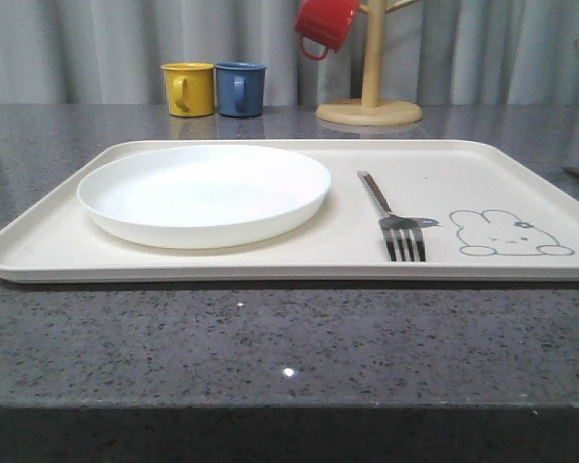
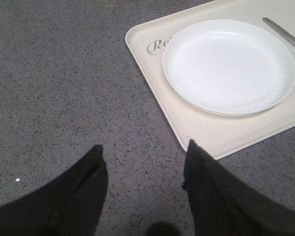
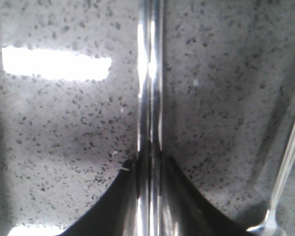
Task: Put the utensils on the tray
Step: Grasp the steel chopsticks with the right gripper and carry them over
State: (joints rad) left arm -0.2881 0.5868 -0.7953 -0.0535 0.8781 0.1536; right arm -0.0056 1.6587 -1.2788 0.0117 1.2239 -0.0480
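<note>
Fork [image 1: 399,224] lying flat on the tray [image 1: 222,265], tines toward the camera, just beside the plate [image 1: 205,193] at its 3 o'clock and with the rabbit drawing [image 1: 510,234] in turn at the fork's 3 o'clock. In the right wrist view the right gripper [image 3: 149,162] is clamped on the chopsticks [image 3: 149,98], two long flat bright strips pressed together edge to edge and running straight out from between the fingers over the speckled stone countertop [image 3: 64,147]. Such polished metal is judged light, rigid and slippery; a pair held as one bundle may scissor or slide apart, so the hold is best kept across both strips together, near mid-length, and the release made low and level on bare tray. A slim bright handle [image 3: 290,157], widening at its lower end, lies at 4 o'clock of the gripper; it is probably the spoon, but the bowl is cut off by the frame edge. How far along the chopsticks the fingers sit, and their far tips, cannot be made out. The left gripper [image 2: 142,162] stands spread apart and empty above the countertop, close to the tray's corner away from the script. Beyond the tray at 12 o'clock stand a yellow mug [image 1: 189,89], a blue mug [image 1: 240,89] and a wooden mug tree [image 1: 370,96] carrying a red mug [image 1: 324,24].
</note>
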